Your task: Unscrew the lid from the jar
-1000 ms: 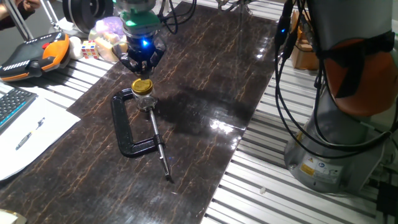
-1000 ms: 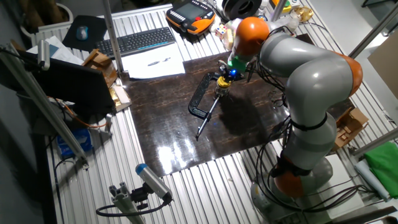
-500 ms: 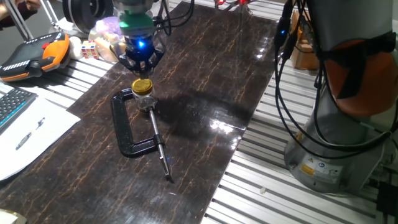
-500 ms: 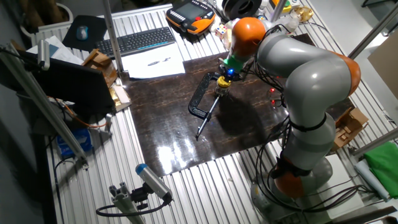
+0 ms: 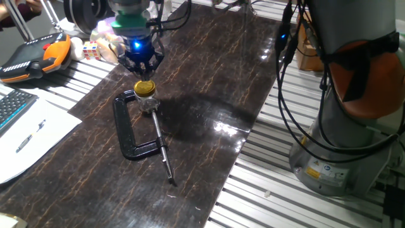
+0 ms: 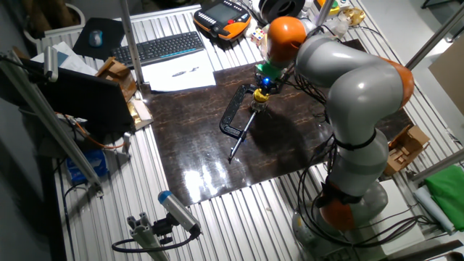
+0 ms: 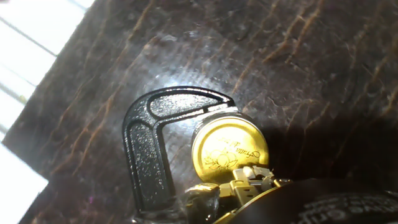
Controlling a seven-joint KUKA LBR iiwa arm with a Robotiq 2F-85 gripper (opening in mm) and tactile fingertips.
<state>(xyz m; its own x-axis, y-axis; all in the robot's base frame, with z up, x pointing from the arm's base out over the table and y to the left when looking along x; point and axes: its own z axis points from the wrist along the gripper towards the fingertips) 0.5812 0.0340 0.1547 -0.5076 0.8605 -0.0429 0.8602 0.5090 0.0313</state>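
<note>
while the lid [image 5: 145,85] sits on the jar [image 5: 146,99], the gripper [image 5: 140,63] hangs just above it, empty, fingers closed.

The tool [image 5: 140,65] hangs just above the lid [image 5: 145,86], air between them. A black C-clamp [image 5: 130,126] hugs the jar [image 5: 147,100], blocking its left side; the tabletop [image 5: 209,82] to the right lies open.

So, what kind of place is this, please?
Probably a robotics lab or workshop: an aluminium slatted bench, a keyboard with papers beside it, an orange teach pendant, and loose cables by the robot's base.
</note>
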